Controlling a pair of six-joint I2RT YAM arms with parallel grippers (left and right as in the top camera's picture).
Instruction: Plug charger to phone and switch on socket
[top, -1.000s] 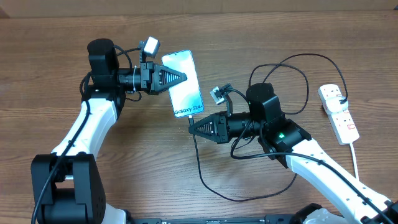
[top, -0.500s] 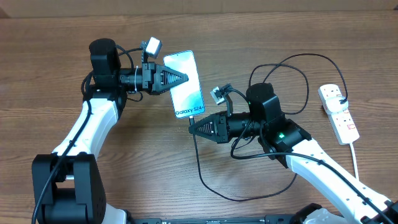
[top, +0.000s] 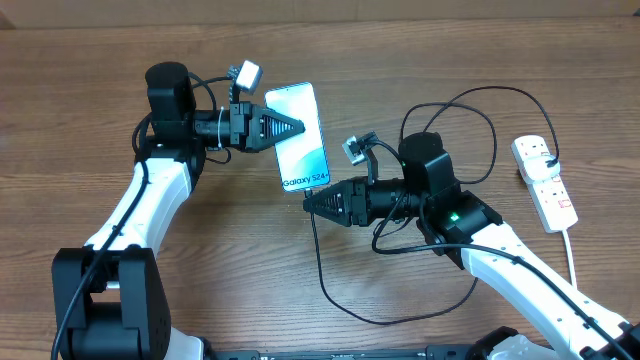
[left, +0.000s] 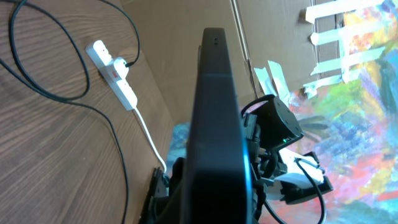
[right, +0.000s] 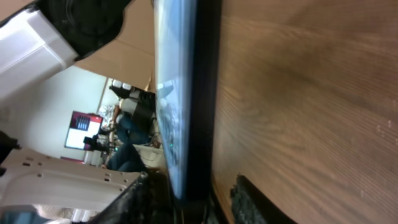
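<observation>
The phone (top: 300, 135), with its light blue screen and "Galaxy S24+" text, is held off the table by my left gripper (top: 296, 128), which is shut on its left long edge. In the left wrist view the phone (left: 214, 124) shows edge-on as a dark bar. My right gripper (top: 310, 199) is at the phone's bottom edge, opening around the charger's connector; the tip itself is hidden between the fingers (right: 199, 202) against the phone's end (right: 186, 93). The charger's thin black cable (top: 330, 290) loops over the table to the socket (top: 545, 180), a white power strip at the right, also seen in the left wrist view (left: 115, 71).
The wooden table (top: 230, 260) carries only the cable loops and the power strip with its white cord (top: 572, 250) running to the front right edge. A white plug (top: 551, 160) sits in the strip. A cardboard wall (top: 320, 15) borders the back.
My left gripper has shifted the phone slightly to the right. My right gripper has edged up closer to the phone's bottom edge.
</observation>
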